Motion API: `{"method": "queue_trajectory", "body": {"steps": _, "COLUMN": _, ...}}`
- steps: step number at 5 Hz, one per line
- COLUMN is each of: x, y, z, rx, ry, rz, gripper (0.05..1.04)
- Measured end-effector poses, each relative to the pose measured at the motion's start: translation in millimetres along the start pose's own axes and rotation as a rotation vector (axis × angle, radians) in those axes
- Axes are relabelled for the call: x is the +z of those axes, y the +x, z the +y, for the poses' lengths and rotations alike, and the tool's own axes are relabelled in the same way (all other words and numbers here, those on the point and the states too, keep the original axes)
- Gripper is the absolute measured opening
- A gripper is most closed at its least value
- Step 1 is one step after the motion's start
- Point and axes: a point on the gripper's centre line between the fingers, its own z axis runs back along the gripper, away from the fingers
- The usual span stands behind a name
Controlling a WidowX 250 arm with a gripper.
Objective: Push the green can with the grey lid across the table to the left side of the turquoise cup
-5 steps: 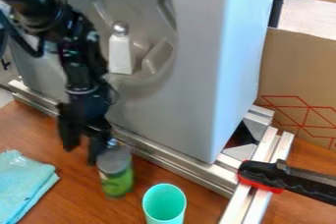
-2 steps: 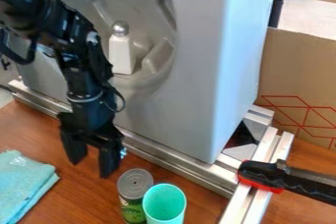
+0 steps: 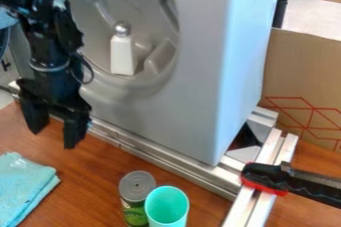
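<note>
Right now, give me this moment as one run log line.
gripper: open, empty, above table | can: upright, beside cup | cloth: folded, on table

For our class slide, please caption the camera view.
Open black gripper above the wooden table, between folded cloth and metal rail.

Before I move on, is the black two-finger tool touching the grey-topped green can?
Apart. The camera view shows brown wooden table between the tool and the can.
</note>
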Motion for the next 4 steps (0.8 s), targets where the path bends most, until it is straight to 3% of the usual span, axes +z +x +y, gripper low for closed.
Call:
{"method": "queue_trajectory", "body": {"steps": 1, "x": 14.0, "y": -25.2, "z": -8.3, "rx": -0.086, "ry": -0.063, "rz": 0.039, "gripper": 1.001}}
{"method": "queue_trajectory", "body": {"steps": 3, "x": 17.5, "y": -71.4, "z": -36.8, "rx": -0.185, "ry": -0.106, "rz": 0.123, "gripper": 1.001}}
{"method": "queue_trajectory", "body": {"steps": 4, "x": 19.6, "y": -78.1, "z": -55.7, "rx": -0.225, "ry": -0.111, "rz": 0.104, "gripper": 1.001}}
